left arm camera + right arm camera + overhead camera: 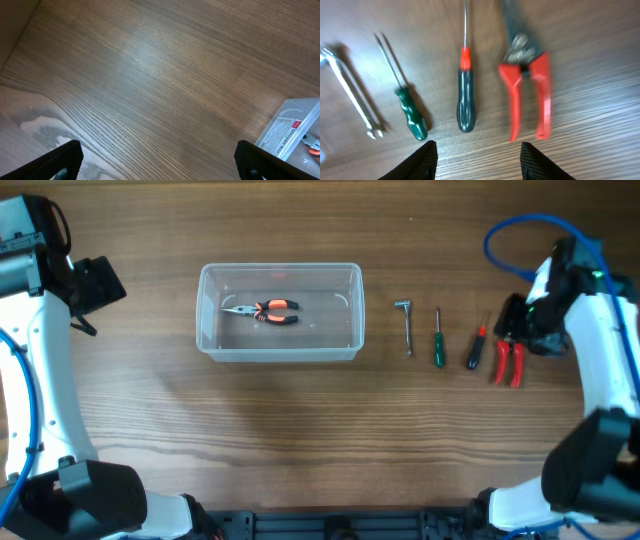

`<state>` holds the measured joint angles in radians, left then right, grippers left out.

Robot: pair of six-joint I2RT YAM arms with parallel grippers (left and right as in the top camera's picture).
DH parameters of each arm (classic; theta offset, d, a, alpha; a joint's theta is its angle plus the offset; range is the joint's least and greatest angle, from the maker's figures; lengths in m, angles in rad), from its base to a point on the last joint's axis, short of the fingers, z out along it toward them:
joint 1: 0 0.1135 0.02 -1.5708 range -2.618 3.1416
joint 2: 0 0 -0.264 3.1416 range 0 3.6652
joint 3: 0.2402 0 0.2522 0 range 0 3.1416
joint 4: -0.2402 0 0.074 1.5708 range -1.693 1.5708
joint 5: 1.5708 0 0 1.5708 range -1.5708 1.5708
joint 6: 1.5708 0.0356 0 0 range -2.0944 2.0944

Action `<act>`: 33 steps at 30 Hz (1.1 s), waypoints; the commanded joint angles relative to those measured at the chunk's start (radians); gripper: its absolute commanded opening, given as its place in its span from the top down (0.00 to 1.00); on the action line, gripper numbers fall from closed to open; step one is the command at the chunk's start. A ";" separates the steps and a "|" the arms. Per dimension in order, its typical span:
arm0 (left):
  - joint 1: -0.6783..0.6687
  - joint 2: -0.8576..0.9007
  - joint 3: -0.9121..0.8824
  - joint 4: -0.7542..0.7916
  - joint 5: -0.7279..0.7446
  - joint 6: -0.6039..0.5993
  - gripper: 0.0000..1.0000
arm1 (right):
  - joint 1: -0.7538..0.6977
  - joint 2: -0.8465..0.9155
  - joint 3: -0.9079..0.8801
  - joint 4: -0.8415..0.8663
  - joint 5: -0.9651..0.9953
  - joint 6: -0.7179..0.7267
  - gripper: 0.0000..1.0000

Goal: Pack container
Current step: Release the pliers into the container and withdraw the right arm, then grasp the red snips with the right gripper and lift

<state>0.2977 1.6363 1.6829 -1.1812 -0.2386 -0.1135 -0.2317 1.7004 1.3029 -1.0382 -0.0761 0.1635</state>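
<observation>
Left gripper (160, 161) hangs spread and empty over bare table (150, 75), left of the container (280, 354). The container sits left of centre, holding orange-handled pliers (266, 311). Right gripper (479, 159), fingers parted and empty, hovers above the black-handled screwdriver (465, 105) and red pliers (512, 95).

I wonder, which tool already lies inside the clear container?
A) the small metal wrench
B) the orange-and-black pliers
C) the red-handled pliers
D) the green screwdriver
B: the orange-and-black pliers lie on the floor of the container, within its walls.
</observation>
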 commanded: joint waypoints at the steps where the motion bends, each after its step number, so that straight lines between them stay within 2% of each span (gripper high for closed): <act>1: 0.003 0.003 -0.001 0.003 -0.006 0.002 0.00 | 0.006 0.055 -0.041 0.044 -0.032 0.020 0.47; 7: 0.003 0.003 -0.001 0.003 -0.005 0.002 0.00 | 0.006 0.123 -0.052 0.066 -0.025 0.019 0.43; 13: 0.004 0.003 -0.001 0.003 -0.005 0.002 0.00 | 0.006 0.135 -0.052 0.075 -0.003 0.016 0.61; 19: 0.003 0.003 -0.001 0.003 -0.005 0.002 0.00 | 0.006 0.136 -0.052 0.081 0.065 -0.038 0.58; 20: 0.003 0.003 -0.001 0.003 -0.005 0.002 0.00 | 0.006 0.136 -0.052 0.085 0.086 -0.054 0.55; 25: 0.004 0.003 -0.001 0.003 -0.005 0.002 0.00 | -0.001 0.136 -0.052 0.133 0.129 -0.173 0.55; 33: 0.003 0.003 -0.001 0.003 -0.005 0.002 0.00 | -0.018 0.165 -0.053 0.158 0.124 -0.187 0.56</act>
<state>0.2977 1.6363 1.6829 -1.1812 -0.2390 -0.1135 -0.2405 1.8278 1.2560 -0.8829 0.0280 0.0017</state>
